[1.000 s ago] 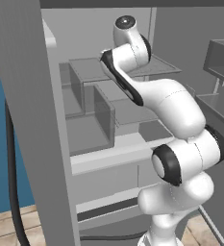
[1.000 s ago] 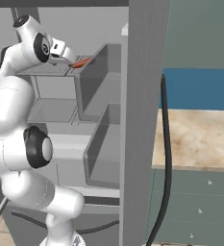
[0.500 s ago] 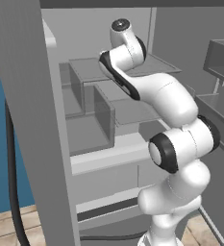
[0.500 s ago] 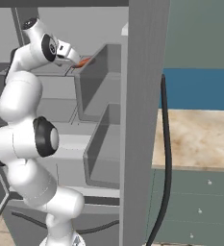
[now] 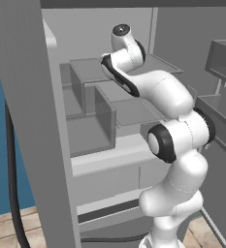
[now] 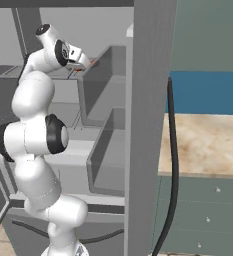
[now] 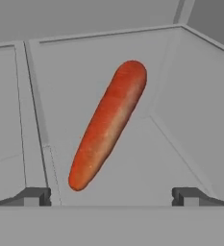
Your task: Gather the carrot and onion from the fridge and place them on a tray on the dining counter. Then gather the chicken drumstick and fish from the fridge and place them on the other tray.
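Both jaws (image 7: pixel 111 197) spread wide, empty, w/ carrot (image 7: pixel 107 124) lying beyond them on fridge shelf (image 7: pixel 156 158), untouched.

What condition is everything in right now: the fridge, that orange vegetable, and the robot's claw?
Fridge: door open, arm reaching in at the upper shelves.
Carrot: lying loose on a grey fridge shelf, not held.
Claw: open wide, tips still short of the carrot, not touching it.
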You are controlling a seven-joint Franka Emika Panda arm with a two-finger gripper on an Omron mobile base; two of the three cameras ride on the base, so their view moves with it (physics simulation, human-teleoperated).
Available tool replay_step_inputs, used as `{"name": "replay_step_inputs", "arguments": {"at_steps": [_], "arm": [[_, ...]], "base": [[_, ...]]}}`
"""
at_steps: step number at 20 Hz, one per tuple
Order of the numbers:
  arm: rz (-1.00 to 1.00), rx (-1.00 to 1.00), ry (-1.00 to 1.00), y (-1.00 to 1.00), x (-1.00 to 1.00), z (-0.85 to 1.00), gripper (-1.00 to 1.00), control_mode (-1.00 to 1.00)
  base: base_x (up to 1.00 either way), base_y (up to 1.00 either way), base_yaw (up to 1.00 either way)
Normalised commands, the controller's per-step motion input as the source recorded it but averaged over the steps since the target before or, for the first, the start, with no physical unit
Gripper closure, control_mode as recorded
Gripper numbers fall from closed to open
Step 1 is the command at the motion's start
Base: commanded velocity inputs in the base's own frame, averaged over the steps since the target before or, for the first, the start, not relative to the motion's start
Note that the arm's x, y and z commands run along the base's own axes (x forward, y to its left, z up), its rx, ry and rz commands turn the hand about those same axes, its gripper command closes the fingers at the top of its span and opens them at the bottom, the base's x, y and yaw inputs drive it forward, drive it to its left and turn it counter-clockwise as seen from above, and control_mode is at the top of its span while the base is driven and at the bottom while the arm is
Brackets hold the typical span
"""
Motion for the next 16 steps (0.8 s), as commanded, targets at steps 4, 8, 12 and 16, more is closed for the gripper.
{"name": "replay_step_inputs", "arguments": {"at_steps": [4,8,12,16], "arm": [[0.00,0.00,0.00,0.00,0.59,-0.03,-1.00,-1.00],[0.00,0.00,0.00,0.00,0.54,-0.05,-1.00,-1.00],[0.00,0.01,0.00,0.00,0.46,-0.03,-1.00,-1.00],[0.00,0.00,-0.01,0.00,0.12,-0.28,1.00,-1.00]], "base": [[0.00,0.00,0.00],[0.00,0.00,0.00],[0.00,0.00,0.00],[0.00,0.00,0.00]]}}
